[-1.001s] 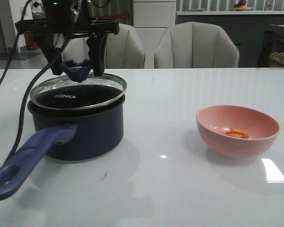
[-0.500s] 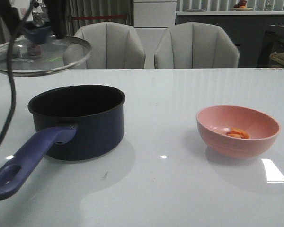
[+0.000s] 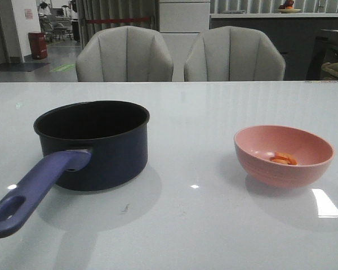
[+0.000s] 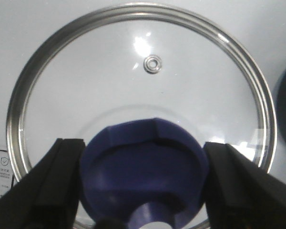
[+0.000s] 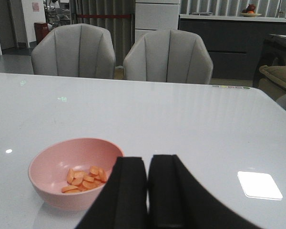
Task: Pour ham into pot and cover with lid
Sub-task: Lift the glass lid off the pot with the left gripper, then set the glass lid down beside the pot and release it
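Two grey chairs (image 3: 124,54) stand along the far edge of the white bench (image 3: 214,107), in the upper part of the front frame. The pot (image 3: 93,143) sits left of centre, uncovered, its purple-blue handle (image 3: 36,188) reaching toward the lower left corner. The pink bowl (image 3: 283,154) sits right of centre, well apart from the pot, with the ham (image 3: 283,158) lying in its bottom. In the left wrist frame the lid (image 4: 138,71) fills the view; the left gripper (image 4: 143,181) has its jaws pressed against either side of the lid's blue knob (image 4: 143,176). The right gripper (image 5: 147,191) has its jaws closed together, holding nothing, back from the bowl, out of the front frame.
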`<state>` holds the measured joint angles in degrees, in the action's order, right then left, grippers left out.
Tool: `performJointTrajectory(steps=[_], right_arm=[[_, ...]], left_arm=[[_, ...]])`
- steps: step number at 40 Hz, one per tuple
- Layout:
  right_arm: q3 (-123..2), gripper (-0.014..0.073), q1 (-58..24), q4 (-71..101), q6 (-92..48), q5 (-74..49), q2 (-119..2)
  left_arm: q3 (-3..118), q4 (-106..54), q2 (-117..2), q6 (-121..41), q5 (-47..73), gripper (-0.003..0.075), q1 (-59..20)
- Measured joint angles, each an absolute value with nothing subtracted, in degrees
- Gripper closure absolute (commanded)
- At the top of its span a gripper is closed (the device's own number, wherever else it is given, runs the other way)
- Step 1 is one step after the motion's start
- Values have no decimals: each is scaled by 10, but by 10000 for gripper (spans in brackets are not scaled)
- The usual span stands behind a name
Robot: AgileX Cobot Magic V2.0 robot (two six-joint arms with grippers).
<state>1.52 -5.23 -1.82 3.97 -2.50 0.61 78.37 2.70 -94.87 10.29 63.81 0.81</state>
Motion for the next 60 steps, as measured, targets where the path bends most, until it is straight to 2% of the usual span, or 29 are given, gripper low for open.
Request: performJointTrajectory(steps=[10, 30, 34, 41, 46, 60], right_arm=[[15, 412, -52, -18, 40, -25, 6], [15, 412, -52, -18, 40, -25, 6], [15, 412, -52, -18, 40, -25, 6], [15, 412, -52, -18, 40, -25, 6], [15, 412, -52, -18, 40, -25, 6], [15, 412, -52, -18, 40, -25, 6]], left_arm=[[722, 10, -969, 76, 544, 411, 12], [720, 6, -1065, 74, 525, 403, 12], [721, 5, -1067, 74, 519, 376, 12], [721, 5, -1068, 74, 519, 223, 12], [721, 18, -1070, 74, 527, 165, 11], [739, 53, -1071, 74, 551, 167, -13]])
